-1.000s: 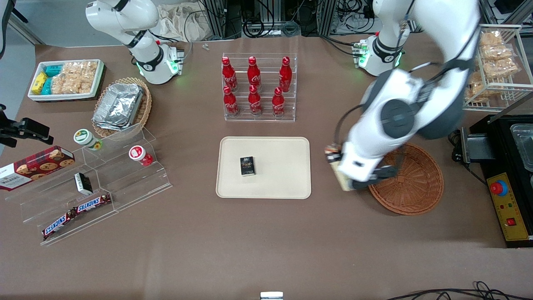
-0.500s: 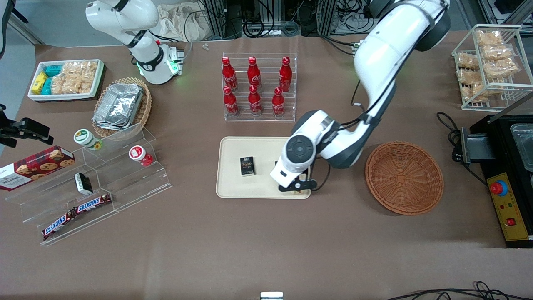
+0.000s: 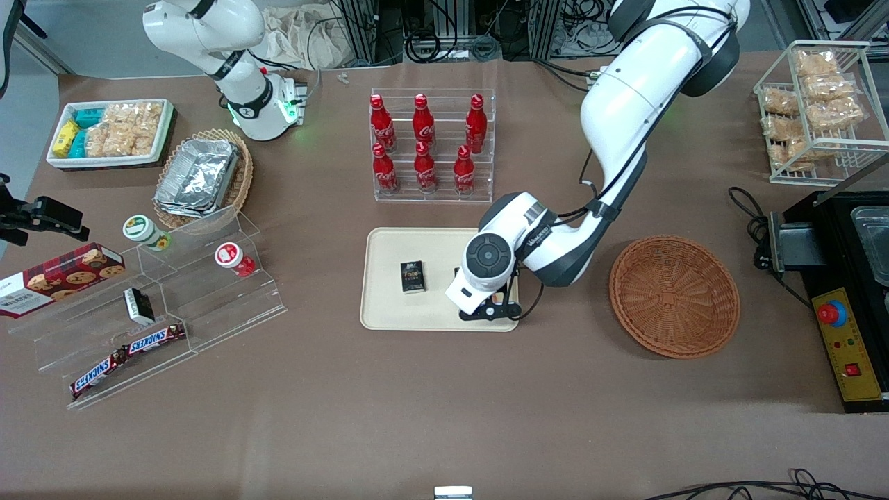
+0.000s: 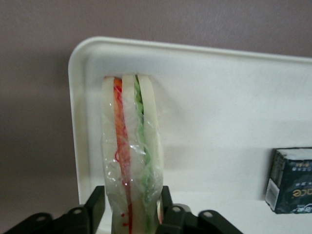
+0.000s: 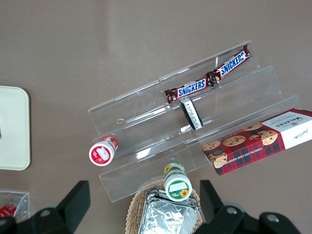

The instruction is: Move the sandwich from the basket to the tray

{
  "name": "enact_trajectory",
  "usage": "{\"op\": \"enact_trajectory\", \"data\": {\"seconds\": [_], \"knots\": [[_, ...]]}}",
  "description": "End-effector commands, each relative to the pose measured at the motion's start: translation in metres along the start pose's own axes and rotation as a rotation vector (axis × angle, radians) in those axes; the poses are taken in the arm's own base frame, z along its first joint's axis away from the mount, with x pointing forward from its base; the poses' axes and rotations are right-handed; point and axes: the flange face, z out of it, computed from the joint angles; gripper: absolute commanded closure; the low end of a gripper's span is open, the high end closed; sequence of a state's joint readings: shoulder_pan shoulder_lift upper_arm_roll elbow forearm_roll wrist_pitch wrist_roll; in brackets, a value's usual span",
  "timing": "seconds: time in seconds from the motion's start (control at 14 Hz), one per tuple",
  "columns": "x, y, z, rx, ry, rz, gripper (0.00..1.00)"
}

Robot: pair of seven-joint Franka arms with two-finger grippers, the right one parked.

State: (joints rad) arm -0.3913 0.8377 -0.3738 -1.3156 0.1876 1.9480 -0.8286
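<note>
Progress: mostly done, I judge; only the release and retreat remain.
Small black box [image 3: 412, 276]: lies on the tray, toward the parked arm's end of it, apart from the sandwich.
Tray [image 3: 389, 305]: sits mid-desk [image 3: 444, 403], nearer the front camera than the rack of red bottles [image 3: 430, 146].
Sandwich [image 4: 130, 151]: out of the basket; stands on edge over the tray's corner [image 4: 80, 58], its lower edge seemingly at or just above the tray floor; contact cannot be confirmed.
Hand [image 4: 130, 207]: over the tray's corner nearest the basket, fingers [image 4: 95, 207] pinching the sandwich's sides.
Basket [image 3: 674, 297]: holds nothing visible, toward the working arm's end of the desk.
</note>
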Motion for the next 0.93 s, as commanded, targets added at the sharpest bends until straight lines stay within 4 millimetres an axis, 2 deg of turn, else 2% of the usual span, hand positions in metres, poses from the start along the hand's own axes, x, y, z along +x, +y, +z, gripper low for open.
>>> {"op": "enact_trajectory", "data": {"seconds": [0.0,0.21,0.36,0.5,0.57,0.71,0.86], "knots": [[0.020,-0.030,-0.054,-0.021,0.052,-0.057,0.00],[0.042,-0.089,-0.123,-0.054,0.112,-0.158,0.00],[0.047,-0.142,-0.160,-0.030,0.086,-0.234,0.00],[0.043,-0.171,-0.184,-0.037,0.081,-0.266,0.00],[0.037,-0.190,-0.191,-0.022,0.088,-0.262,0.00],[0.012,-0.221,-0.186,0.035,0.076,-0.118,0.00],[-0.002,-0.265,-0.194,0.041,0.104,-0.063,0.00]]}}
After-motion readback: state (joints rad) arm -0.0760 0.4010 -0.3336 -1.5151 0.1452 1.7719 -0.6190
